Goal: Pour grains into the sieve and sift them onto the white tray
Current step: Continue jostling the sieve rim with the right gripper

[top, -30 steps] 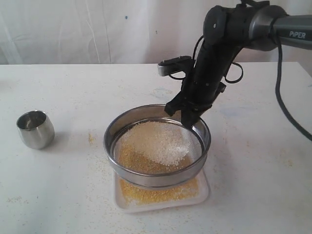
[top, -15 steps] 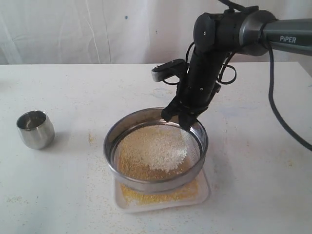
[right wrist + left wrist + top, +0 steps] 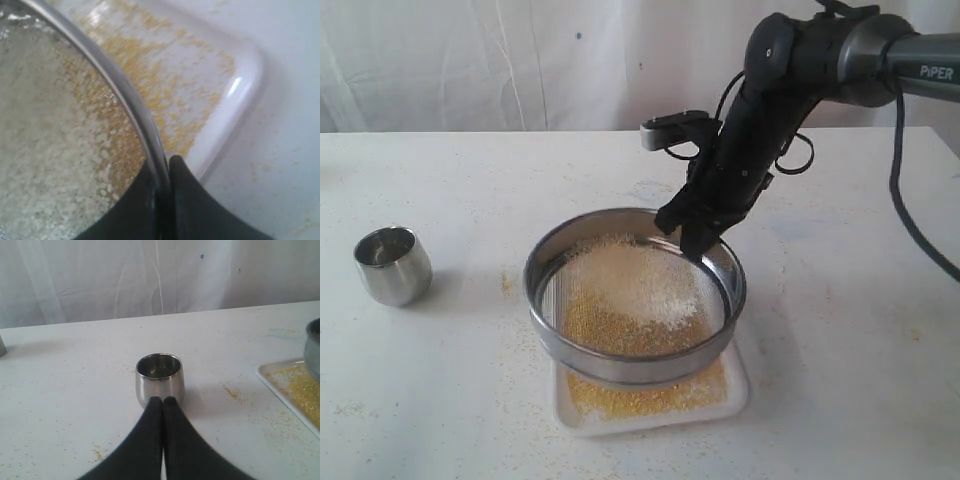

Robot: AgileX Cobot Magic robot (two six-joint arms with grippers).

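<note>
- Right gripper clenches the far rim of the sieve, holding it above the white tray near the worktop's front edge so that fines fall through.
- Grains: white kernels sit on the mesh, golden granules on the tray.
- Left gripper is pinched shut and empty, just beside the steel cup toward the left edge.

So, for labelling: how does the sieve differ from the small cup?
The sieve is wide and shallow, the cup small and deep. The right gripper holds the sieve over the white tray; the cup stands free on the table. The sieve holds grains; the cup looks nearly empty. Both are steel.
</note>
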